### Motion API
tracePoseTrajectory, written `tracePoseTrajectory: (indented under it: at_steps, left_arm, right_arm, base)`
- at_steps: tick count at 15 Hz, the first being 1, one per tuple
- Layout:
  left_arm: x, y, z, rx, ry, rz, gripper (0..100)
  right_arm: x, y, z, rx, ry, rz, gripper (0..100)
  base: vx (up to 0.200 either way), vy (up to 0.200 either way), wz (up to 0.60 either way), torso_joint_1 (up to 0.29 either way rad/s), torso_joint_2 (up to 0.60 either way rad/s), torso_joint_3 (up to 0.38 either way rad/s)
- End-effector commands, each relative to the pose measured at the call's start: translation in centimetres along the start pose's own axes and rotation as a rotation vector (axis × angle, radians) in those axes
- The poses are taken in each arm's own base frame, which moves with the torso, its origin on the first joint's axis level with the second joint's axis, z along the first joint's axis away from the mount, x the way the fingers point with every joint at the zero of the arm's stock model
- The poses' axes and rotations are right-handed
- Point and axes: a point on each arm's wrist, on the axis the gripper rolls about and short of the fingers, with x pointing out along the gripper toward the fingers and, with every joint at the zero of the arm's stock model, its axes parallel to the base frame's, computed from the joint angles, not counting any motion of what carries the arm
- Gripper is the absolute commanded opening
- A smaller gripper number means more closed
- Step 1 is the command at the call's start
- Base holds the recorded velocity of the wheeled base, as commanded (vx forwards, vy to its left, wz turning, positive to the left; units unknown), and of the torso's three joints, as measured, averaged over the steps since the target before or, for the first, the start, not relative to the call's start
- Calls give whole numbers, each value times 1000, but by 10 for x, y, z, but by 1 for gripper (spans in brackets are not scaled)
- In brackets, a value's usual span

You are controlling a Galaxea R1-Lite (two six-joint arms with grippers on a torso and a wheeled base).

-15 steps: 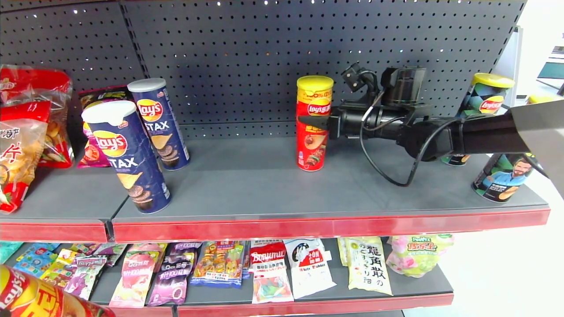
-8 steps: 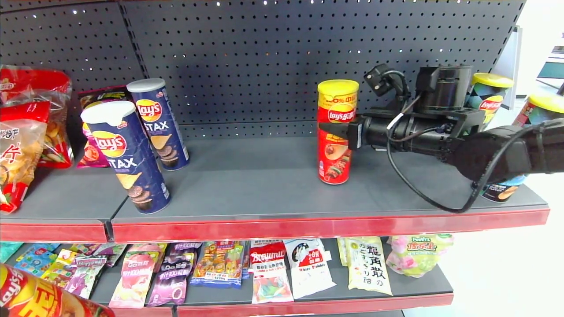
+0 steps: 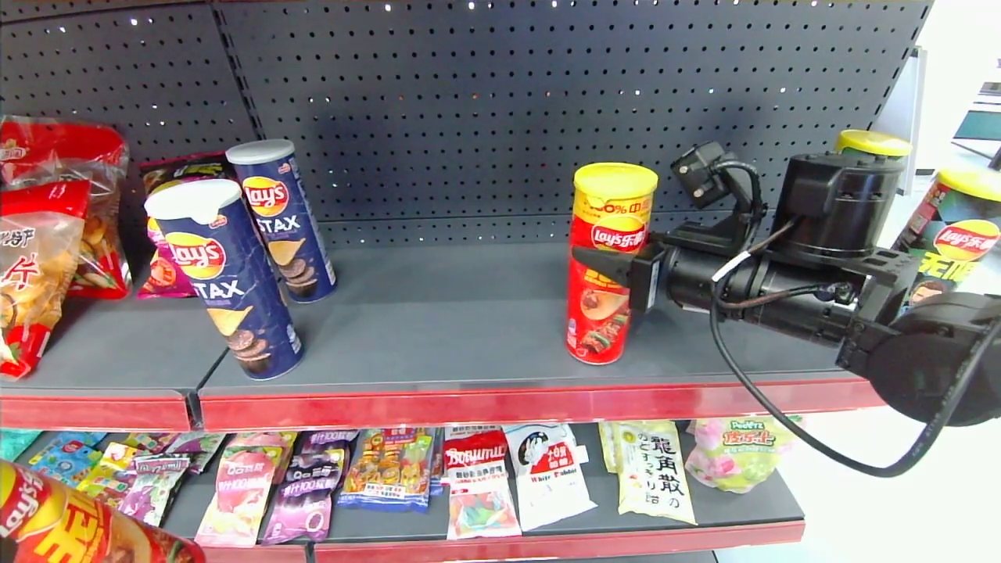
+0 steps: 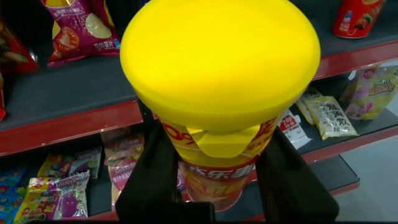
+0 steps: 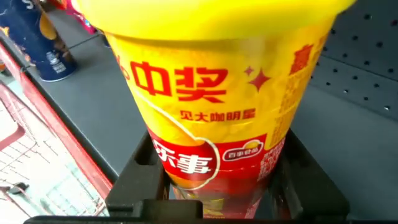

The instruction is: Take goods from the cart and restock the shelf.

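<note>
The right gripper point(image 3: 604, 264) clasps a yellow-lidded red chip can point(image 3: 600, 328) upright near the front edge of the upper shelf point(image 3: 469, 313), while the left gripper point(image 4: 217, 186) grips a second can point(image 4: 221, 56).

1. Widest open lane: the bare middle of the shelf point(image 3: 438, 313), clear from its red front edge back to the pegboard point(image 3: 469, 117).
2. Left side of that lane is walled by the front blue can point(image 3: 227, 277) near the front edge and the rear blue can point(image 3: 281, 219) just behind it.
3. Right side is the red can point(image 3: 600, 328), close to the front edge and clamped in the right gripper point(image 3: 604, 262). The board behind it is bare.
4. The right arm point(image 3: 782, 289) lies across the shelf's right part, with a green can point(image 3: 958, 234) at that end, so it's tight there.
5. The shelf's left end is crowded with snack bags point(image 3: 47, 234).
6. The left gripper point(image 4: 221, 177) grips a second red can point(image 3: 70, 524) low down, in front of the lower shelf's left end.
</note>
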Motion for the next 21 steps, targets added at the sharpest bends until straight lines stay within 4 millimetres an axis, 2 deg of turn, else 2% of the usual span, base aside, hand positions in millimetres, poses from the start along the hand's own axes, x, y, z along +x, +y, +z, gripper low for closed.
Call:
tracePoseTrajectory:
  at_steps: [1,5,13,14,19,21]
  left_arm:
    - [0,0,0,0,0,0,0]
    - [0,0,-1,-3,3,1,0]
    - [0,0,-1,-3,4,-1,0]
    - [0,0,-1,-3,4,-1,0]
    - [0,0,-2,-4,6,-1,0]
    - [0,0,-1,-3,4,-1,0]
  right_arm:
    - [-3,3,1,-1,-3,5,0]
    - [-3,23,-7,3,0,65,0]
    - [-5,26,-9,1,-9,71,0]
    - [-4,27,-10,0,-9,75,100]
    - [-5,28,-5,-6,-37,73,100]
    - [-12,28,-4,-6,-38,48,100]
  base:
    - [0,0,0,0,0,0]
    - [0,0,0,0,0,0]
    - [0,0,0,0,0,0]
    - [0,0,0,0,0,0]
    - [0,0,0,0,0,0]
    - [0,0,0,0,0,0]
